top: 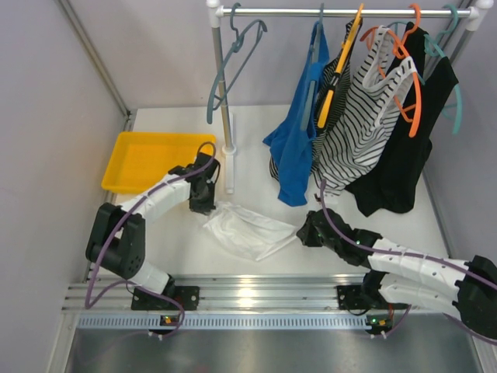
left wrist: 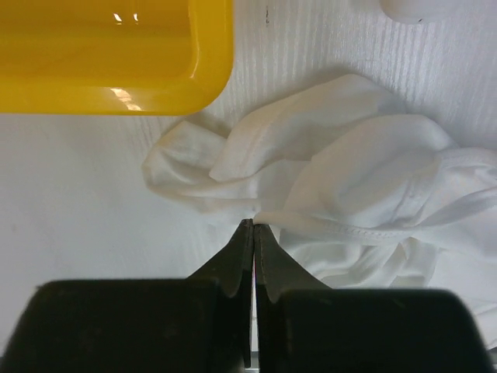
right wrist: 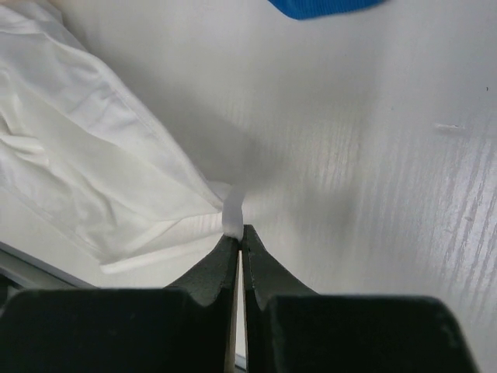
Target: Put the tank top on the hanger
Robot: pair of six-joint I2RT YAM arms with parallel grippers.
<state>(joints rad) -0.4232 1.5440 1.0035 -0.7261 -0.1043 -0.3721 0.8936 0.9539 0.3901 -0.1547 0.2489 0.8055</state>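
The white tank top [top: 248, 229] lies crumpled on the table between my two arms. My left gripper [top: 203, 203] is at its upper left corner. In the left wrist view the jaws are shut with their tips [left wrist: 255, 224] pinching a fold of the white fabric [left wrist: 349, 179]. My right gripper [top: 309, 231] is at the garment's right edge. In the right wrist view it [right wrist: 240, 233] is shut on a thin strip of the tank top [right wrist: 101, 163]. The grey-blue hanger [top: 233, 66] hangs empty at the left end of the rail, above and behind the left gripper.
A yellow tray [top: 136, 159] sits at the left, close to the left gripper, and shows in the left wrist view [left wrist: 210, 70]. The rack's white post [top: 224, 101] stands behind the tank top. A blue top [top: 297, 148], a striped top [top: 357, 132], a black garment [top: 408, 155] and orange hangers [top: 411, 85] hang at the right.
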